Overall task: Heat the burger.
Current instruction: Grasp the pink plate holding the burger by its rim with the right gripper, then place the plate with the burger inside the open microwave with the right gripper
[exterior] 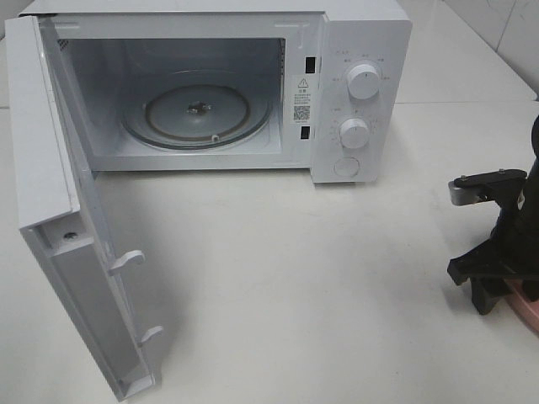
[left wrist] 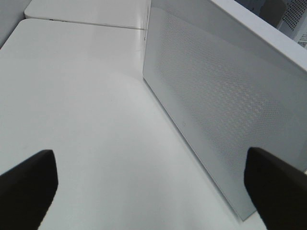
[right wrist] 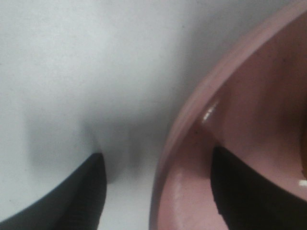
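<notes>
The burger is out of view. A round pink plate (right wrist: 249, 96) fills one side of the right wrist view, and only its edge (exterior: 527, 313) shows at the far right of the table. My right gripper (right wrist: 156, 191) is open and straddles the plate's rim, one finger on the table side and the other inside the plate, with a gap on both sides. From above, the right gripper (exterior: 493, 290) hangs low over that plate edge. My left gripper (left wrist: 153, 191) is open with nothing between its fingers, and it does not show in the high view.
A white microwave (exterior: 362, 50) stands at the back with its door (exterior: 50, 168) swung fully open to the left. Its glass turntable (exterior: 198, 109) is bare. The left wrist view faces the door's dotted outer panel (left wrist: 216, 96). White table (exterior: 295, 278) stretches in front.
</notes>
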`<action>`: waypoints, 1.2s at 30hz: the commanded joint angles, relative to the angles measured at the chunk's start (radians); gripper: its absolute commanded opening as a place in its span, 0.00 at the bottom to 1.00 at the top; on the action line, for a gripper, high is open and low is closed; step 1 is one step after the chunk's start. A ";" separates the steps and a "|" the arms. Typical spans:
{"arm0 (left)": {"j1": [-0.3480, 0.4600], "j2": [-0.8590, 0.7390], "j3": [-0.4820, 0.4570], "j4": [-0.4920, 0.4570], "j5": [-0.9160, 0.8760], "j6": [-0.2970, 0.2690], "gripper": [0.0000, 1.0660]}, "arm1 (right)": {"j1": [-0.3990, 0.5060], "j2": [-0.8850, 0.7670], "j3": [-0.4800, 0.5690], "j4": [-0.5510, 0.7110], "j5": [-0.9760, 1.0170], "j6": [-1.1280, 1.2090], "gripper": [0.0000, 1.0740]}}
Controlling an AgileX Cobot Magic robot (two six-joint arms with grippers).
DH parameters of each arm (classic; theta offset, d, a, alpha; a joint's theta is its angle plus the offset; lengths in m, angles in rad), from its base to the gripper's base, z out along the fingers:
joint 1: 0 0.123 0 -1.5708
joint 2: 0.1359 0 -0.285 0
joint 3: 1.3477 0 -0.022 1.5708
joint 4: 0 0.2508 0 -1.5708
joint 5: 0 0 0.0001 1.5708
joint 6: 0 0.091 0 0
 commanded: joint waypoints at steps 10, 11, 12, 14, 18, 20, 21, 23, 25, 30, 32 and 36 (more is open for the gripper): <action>0.001 -0.014 0.002 0.000 0.002 -0.003 0.92 | -0.005 0.018 0.022 -0.030 0.014 0.012 0.03; 0.001 -0.014 0.002 0.000 0.002 -0.003 0.92 | -0.005 0.018 0.022 -0.034 0.014 0.012 0.00; 0.001 -0.014 0.002 0.000 0.002 -0.003 0.92 | -0.005 0.018 0.022 -0.034 0.014 0.012 0.00; 0.001 -0.014 0.002 0.000 0.002 -0.003 0.92 | -0.004 0.018 0.022 -0.034 0.014 0.012 0.00; 0.001 -0.014 0.002 0.000 0.002 -0.003 0.92 | 0.004 0.017 0.022 -0.040 0.024 0.014 0.00; 0.001 -0.014 0.002 0.000 0.002 -0.003 0.92 | 0.027 0.010 0.022 -0.084 0.030 0.063 0.00; 0.001 -0.014 0.002 0.000 0.002 -0.003 0.92 | 0.027 0.010 0.022 -0.084 0.030 0.063 0.00; 0.001 -0.014 0.002 0.000 0.002 -0.003 0.92 | 0.038 0.005 0.022 -0.124 0.033 0.110 0.00; 0.001 -0.014 0.002 0.000 0.002 -0.003 0.92 | 0.061 -0.017 0.024 -0.226 0.045 0.217 0.00; 0.001 -0.014 0.002 0.000 0.002 -0.003 0.92 | 0.083 -0.057 0.037 -0.312 0.056 0.305 0.00; 0.001 -0.014 0.002 0.000 0.002 -0.003 0.92 | 0.094 -0.071 0.047 -0.350 0.059 0.342 0.00; 0.001 -0.014 0.002 0.000 0.002 -0.003 0.92 | 0.122 -0.091 0.077 -0.424 0.064 0.424 0.00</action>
